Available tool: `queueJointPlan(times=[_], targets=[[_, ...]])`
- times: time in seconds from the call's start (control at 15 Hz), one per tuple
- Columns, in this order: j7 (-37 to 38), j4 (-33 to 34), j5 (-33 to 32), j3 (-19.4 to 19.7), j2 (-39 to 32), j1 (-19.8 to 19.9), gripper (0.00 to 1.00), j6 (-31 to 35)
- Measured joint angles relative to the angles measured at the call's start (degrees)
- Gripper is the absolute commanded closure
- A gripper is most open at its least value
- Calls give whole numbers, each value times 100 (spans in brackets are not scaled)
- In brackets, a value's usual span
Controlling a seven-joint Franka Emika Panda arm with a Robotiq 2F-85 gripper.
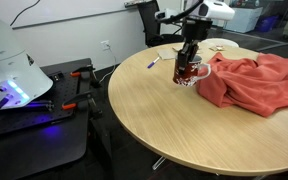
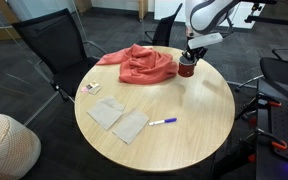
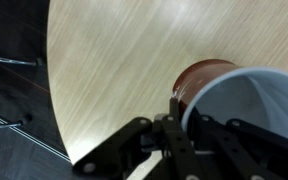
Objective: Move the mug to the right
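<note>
We are seeing the mug (image 1: pixel 192 74) directly beneath the gripper (image 1: pixel 191 58), its rim right at the jaws; they are clamping it. We are judging it rigid, slick, breakable and light: pinching the rim wall suits.

A round wooden tabletop (image 2: pixel 199 110) carries several things. A red cloth (image 2: pixel 144 62) lies crumpled near its edge, and in an exterior view (image 1: pixel 249 82) it covers much of one side. Two grey sheets (image 2: pixel 106 112) lie flat, just beside each other. A pen (image 2: pixel 163 122) lies near them, apart from the cloth. A small card (image 2: pixel 90 88) lies near the rim. A black chair (image 2: pixel 59 45) stands beside the tabletop.
</note>
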State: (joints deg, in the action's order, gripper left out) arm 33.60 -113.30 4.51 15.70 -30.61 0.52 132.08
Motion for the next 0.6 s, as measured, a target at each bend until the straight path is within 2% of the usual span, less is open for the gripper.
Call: queueJointPlan(times=[0.27,0.6], targets=[[-60,172,-192,46,25,316,98,-535],[-64,401,-206,46,-177,491,98,-650]])
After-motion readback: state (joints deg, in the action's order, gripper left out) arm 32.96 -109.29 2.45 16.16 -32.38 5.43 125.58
